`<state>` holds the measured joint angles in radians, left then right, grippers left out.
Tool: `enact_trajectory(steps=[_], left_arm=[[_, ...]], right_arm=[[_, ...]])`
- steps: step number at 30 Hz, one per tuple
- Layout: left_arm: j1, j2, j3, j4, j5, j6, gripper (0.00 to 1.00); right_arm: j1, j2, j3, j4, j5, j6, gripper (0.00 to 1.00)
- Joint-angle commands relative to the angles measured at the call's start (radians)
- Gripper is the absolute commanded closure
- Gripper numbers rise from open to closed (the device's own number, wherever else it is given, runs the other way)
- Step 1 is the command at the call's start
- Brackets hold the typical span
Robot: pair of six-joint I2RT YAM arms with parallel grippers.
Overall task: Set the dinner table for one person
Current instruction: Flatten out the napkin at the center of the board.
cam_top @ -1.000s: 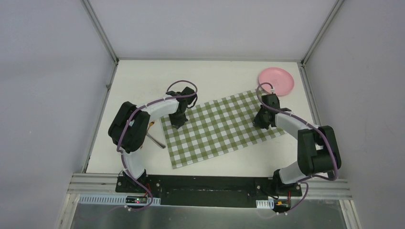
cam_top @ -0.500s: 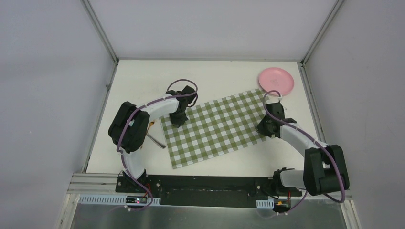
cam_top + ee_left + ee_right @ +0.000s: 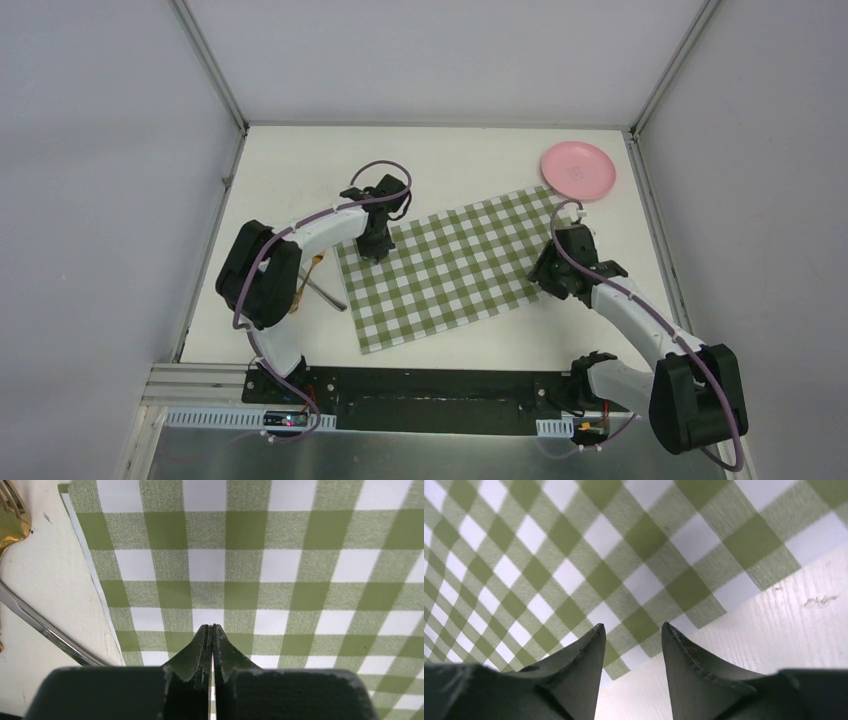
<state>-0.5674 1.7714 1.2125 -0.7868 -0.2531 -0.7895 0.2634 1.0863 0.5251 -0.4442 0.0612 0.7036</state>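
Left gripper (image 3: 212,629) is sitting fully closed over green checked cloth (image 3: 280,570), gold fork (image 3: 11,522) off its left; right gripper (image 3: 633,630) is hovering part-open, empty, above cloth edge.

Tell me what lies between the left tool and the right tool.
Only the bare green-and-white checked cloth, left tool to right tool, in the top view.

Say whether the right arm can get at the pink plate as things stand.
Likely yes: the right gripper is open at the cloth edge, with the cloth's right end lying toward the pink plate.
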Motion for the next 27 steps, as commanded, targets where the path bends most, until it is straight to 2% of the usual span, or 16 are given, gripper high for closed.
enact_trajectory(steps=[1, 4, 7, 13, 17, 21, 27], left_arm=[[0.012, -0.086, -0.022, 0.068, 0.049, 0.045, 1.0], [0.012, -0.086, -0.022, 0.07, 0.054, 0.044, 1.0], [0.012, -0.082, -0.022, 0.071, 0.062, 0.045, 1.0], [0.012, -0.089, -0.021, 0.077, 0.071, 0.054, 1.0], [0.012, -0.108, -0.028, 0.078, 0.068, 0.06, 1.0], [0.012, -0.126, -0.035, 0.08, 0.07, 0.066, 1.0], [0.012, -0.146, -0.044, 0.085, 0.074, 0.075, 1.0]], right_arm=[[0.067, 0.028, 0.159, -0.12, 0.132, -0.1, 0.47], [0.095, 0.027, 0.199, -0.167, 0.217, -0.118, 0.43], [0.097, 0.064, 0.242, -0.234, 0.349, -0.124, 0.42], [0.092, 0.166, 0.274, -0.26, 0.533, -0.091, 0.44], [0.013, 0.261, 0.326, -0.293, 0.564, -0.059, 0.39], [-0.048, 0.351, 0.379, -0.342, 0.565, -0.024, 0.38], [-0.081, 0.397, 0.38, -0.318, 0.519, 0.027, 0.38]])
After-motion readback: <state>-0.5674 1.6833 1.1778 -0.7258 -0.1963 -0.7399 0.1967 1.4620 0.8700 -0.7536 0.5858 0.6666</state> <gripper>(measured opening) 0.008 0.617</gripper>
